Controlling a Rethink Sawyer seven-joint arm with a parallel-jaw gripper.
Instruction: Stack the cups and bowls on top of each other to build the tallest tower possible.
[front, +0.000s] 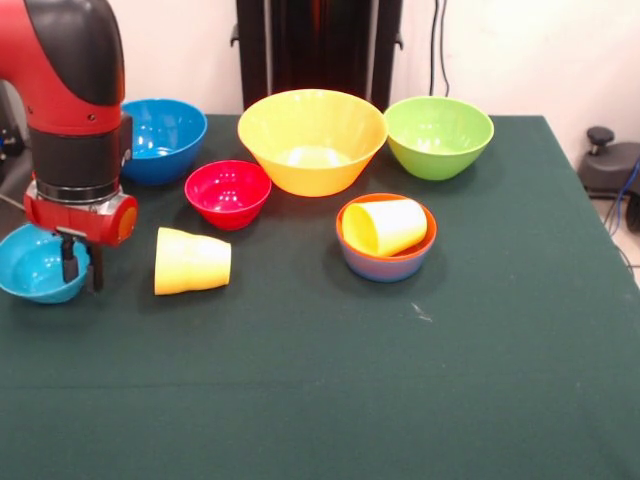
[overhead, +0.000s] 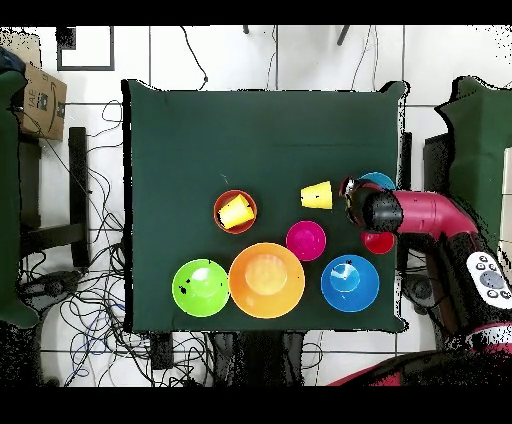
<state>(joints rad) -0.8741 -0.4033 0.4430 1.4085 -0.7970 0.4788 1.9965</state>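
- Front view, nearest row: a yellow cup (front: 192, 261) is seen lying on its side on the green table (front: 400, 380), its mouth turned toward the picture's left.
- Just left of it, the gripper (front: 82, 268) is seen lowered at the small light-blue bowl (front: 35, 265) at the table's left edge; two dark fingers (front: 69, 262) are shown with only a narrow gap.
- Whether the fingertips touch the light-blue bowl's rim cannot be told.
- Right of centre, an orange-red bowl (front: 386, 262) is seen nested in a blue bowl of like size, and a second yellow cup (front: 385, 226) is lying tilted inside it, mouth toward the left; this is the only stacked group.
- Further back, the crimson bowl (front: 228, 193) is standing upright by itself, between the lying cup and the big bowl.
- Far row, left to right: medium blue bowl (front: 165, 138), partly hidden by the red and black arm (front: 75, 100); large yellow-orange bowl (front: 312, 140); lime green bowl (front: 438, 136). All are upright and empty, and the last two touch at their rims.
- Overhead view: the same layout is shown turned half round, with the lime green bowl (overhead: 201, 287), the large yellow-orange bowl (overhead: 267, 280) and the medium blue bowl (overhead: 350, 282) in a row by the robot's base.
- The arm (overhead: 420, 213) is seen reaching in from the right, its gripper (overhead: 352, 199) just beside the lying yellow cup (overhead: 317, 195), at the light-blue bowl (overhead: 378, 180).
- A small red item is partly seen under the arm; what it is cannot be told.
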